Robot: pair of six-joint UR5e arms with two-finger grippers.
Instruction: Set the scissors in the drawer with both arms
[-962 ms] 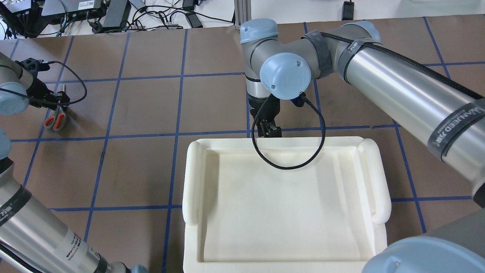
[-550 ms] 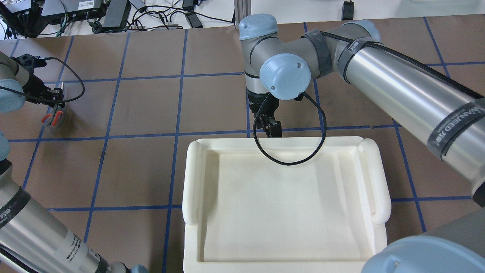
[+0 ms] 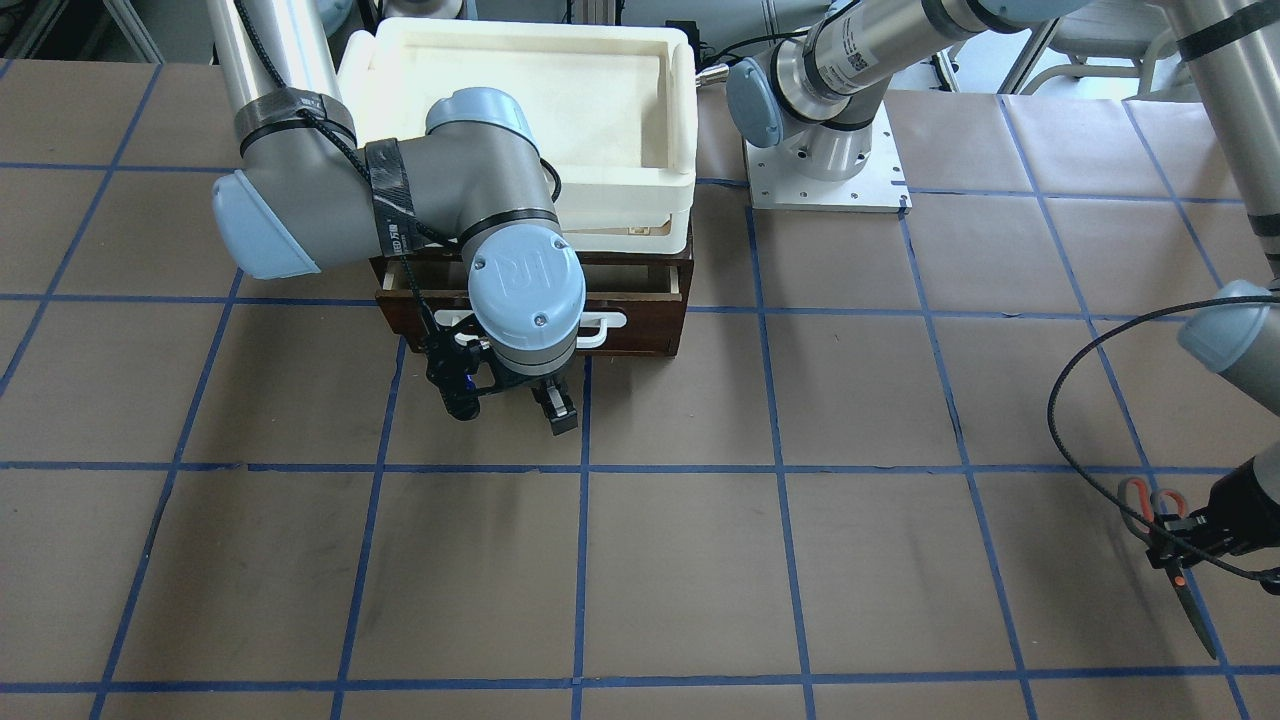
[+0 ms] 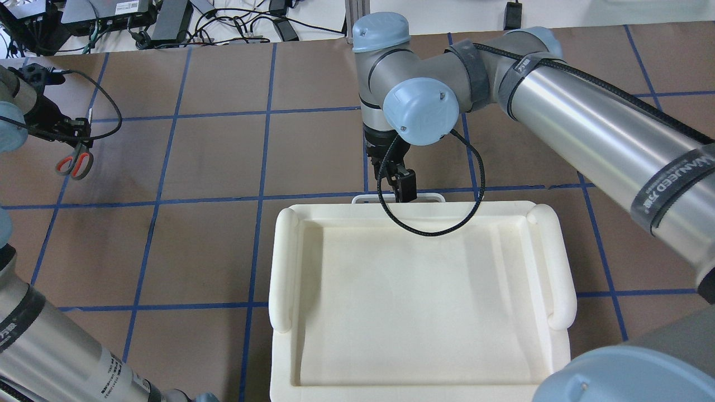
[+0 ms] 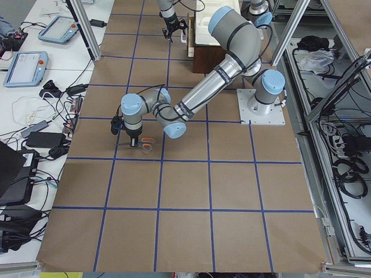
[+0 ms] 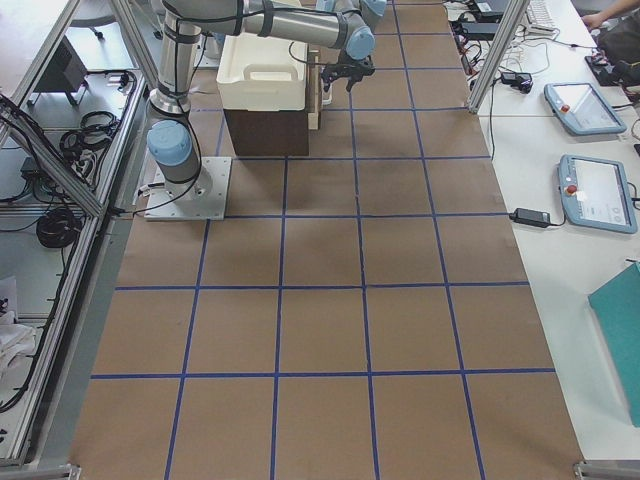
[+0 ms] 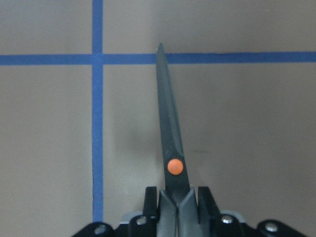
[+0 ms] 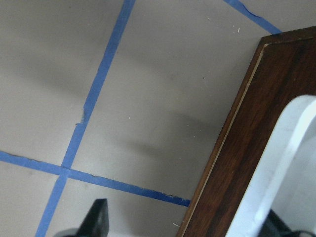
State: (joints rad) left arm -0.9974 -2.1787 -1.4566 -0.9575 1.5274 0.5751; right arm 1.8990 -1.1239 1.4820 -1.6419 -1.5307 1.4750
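Drawer [image 3: 650, 330] out a bit — dk wood, scissors [image 7: 170, 138] pinched, L fingers [image 7: 150, 205]

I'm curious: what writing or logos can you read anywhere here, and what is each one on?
"WANJEED": black strap on the right arm.
"UR", upside down: blue joint cap of that arm.
White sticker on the left arm: too small to read.

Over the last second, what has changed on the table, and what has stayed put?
The left gripper, shut on the scissors, lifted them. The white handle of the drawer emerged beyond the far rim of the foam tray, beside the right gripper: the drawer slid outward. The tray stayed put.
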